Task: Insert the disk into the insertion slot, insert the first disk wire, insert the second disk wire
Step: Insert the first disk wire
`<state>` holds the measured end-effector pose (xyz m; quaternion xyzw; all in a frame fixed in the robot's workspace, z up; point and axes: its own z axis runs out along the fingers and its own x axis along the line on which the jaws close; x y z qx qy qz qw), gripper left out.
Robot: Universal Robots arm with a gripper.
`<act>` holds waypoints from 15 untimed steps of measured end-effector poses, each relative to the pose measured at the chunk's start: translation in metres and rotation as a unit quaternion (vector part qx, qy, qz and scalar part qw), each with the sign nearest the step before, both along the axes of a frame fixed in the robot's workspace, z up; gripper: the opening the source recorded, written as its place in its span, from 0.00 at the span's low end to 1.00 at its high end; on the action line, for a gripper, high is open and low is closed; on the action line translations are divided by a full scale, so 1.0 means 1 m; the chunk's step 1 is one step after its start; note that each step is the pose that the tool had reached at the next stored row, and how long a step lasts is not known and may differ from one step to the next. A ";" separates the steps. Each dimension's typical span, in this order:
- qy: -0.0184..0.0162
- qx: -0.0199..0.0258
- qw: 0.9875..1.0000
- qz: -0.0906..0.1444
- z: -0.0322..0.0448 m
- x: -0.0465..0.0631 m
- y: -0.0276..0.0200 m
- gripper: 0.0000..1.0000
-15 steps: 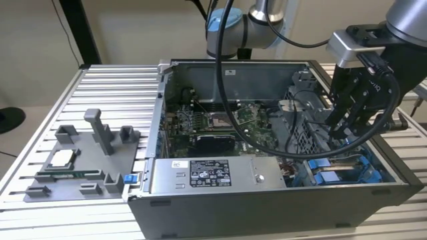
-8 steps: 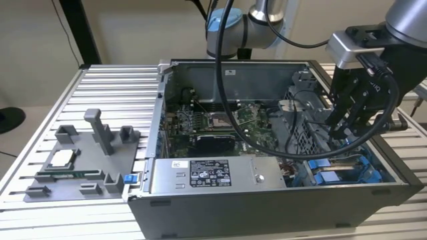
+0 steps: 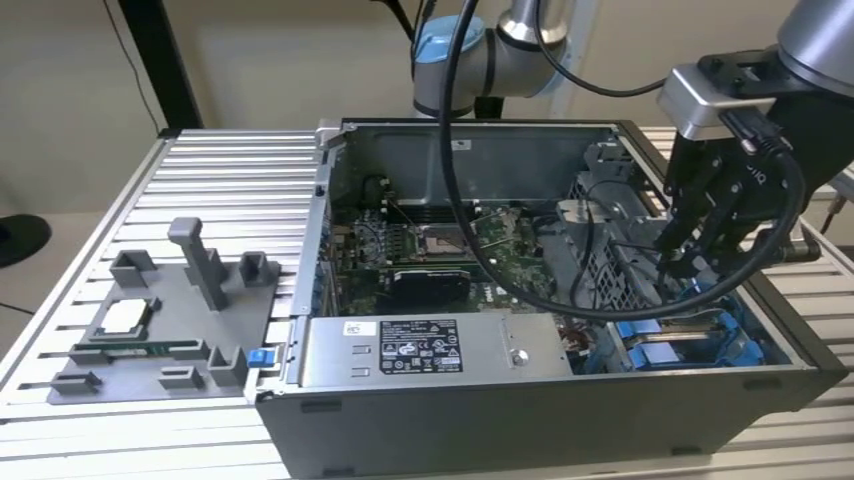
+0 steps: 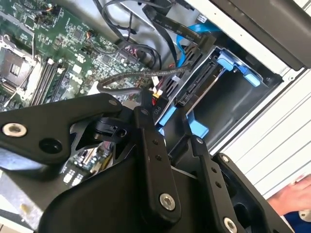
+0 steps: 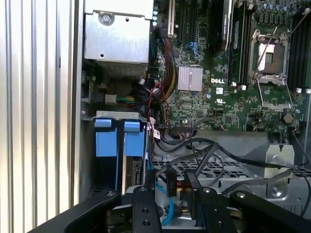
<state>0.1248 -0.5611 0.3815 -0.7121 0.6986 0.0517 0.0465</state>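
- I judge the disk step done and a wire step in hand. The disk (image 4: 197,85) sits in the slot (image 4: 238,68), with its connector edge bare and facing my tool (image 4: 167,126).
- The tool hangs over the slot end of the case (image 3: 534,420), at the exterior view's right. Its fingers (image 4: 148,145) are spread, and both wrist views show a gap between them.
- In the first wrist view a black plug (image 5: 171,182) on a flat cable lies in that gap. I see a sliver of space on each side of it, so I read it as not pinched.
- No wire looks seated in the disk, though part of that edge is hidden from me.
- Seating a plug here, I think, calls for squaring it to the connector edge. Then it needs a straight, gentle push, with the loose wires (image 4: 126,80) kept out of the way.
- The tray (image 3: 127,375) lies on the worktop (image 3: 227,190) at the exterior view's left. It holds a green card and a pale square part, each in its own pocket.
- In the middle, the case holds the power supply (image 3: 427,350) along its near wall, with the board (image 3: 441,240) behind that.
- The slot has two compartments side by side, each with a blue tab. The disk is in the one nearer the board.
- A hand (image 4: 291,196) rests outside the case.
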 end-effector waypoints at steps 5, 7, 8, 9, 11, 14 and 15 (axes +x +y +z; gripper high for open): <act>-0.001 0.005 1.000 -0.002 -0.0012 0.000 0.0001 0.00; -0.001 0.008 1.000 -0.003 -0.0014 0.000 0.0002 0.00; -0.001 0.009 1.000 -0.004 -0.0013 0.000 0.0002 0.00; -0.001 0.009 1.000 -0.004 -0.0014 0.000 0.0002 0.00; -0.001 0.009 1.000 -0.004 -0.0014 0.000 0.0002 0.00; -0.001 0.009 1.000 -0.004 -0.0014 0.000 0.0001 0.00; -0.001 0.009 1.000 -0.004 -0.0014 0.000 0.0001 0.00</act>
